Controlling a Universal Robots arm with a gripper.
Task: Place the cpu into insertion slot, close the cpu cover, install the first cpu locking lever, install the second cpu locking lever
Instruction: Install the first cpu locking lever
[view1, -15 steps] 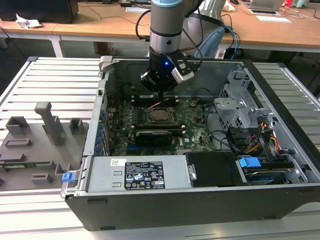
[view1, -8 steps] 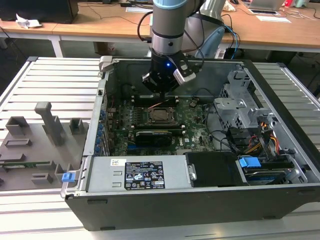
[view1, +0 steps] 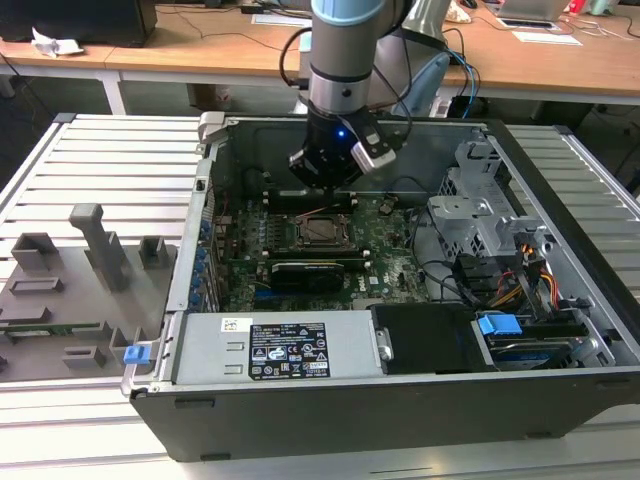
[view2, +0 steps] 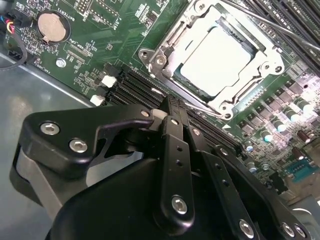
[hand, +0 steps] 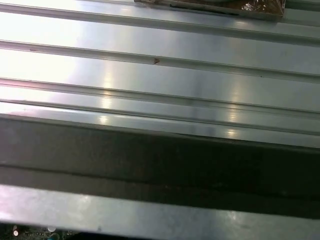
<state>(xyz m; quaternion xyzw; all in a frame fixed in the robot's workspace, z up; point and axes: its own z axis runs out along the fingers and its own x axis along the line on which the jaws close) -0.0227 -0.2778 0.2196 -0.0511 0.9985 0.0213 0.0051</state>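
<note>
Silver cpu (view2: 216, 60) sits in the insertion slot (view2: 165, 35) just past my gripper (view2: 167, 107), jaws pressed together; I think a bump could bend the cpu cover (view2: 235, 97).

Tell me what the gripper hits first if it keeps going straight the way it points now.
Likely the black memory slots beside the insertion slot, where the cpu sits under the cpu cover. The gripper points just short of the slot; depth is unclear.
</note>
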